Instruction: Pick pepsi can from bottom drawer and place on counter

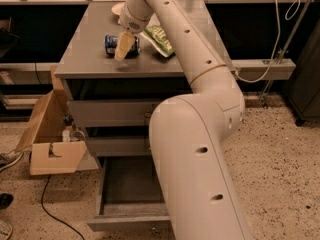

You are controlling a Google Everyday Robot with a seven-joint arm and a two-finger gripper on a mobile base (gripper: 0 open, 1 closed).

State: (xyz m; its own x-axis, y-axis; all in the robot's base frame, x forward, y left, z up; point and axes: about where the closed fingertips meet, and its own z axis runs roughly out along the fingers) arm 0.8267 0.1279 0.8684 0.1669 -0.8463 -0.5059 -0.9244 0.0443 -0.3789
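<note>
The pepsi can point(113, 44) is blue and lies on its side, on the left middle of the grey counter point(82, 59). My gripper point(123, 45) reaches down from the arm and is open at the can, with one tan finger point(124, 46) across its front. The bottom drawer point(129, 185) is pulled open below, and the part of its inside that my arm leaves in view holds nothing. My arm hides its right part.
A green chip bag point(159, 39) lies on the counter right of the can. A pale round object point(117, 7) sits at the counter's back. An open cardboard box point(50, 144) stands on the floor left of the cabinet, with a cable point(50, 204) nearby.
</note>
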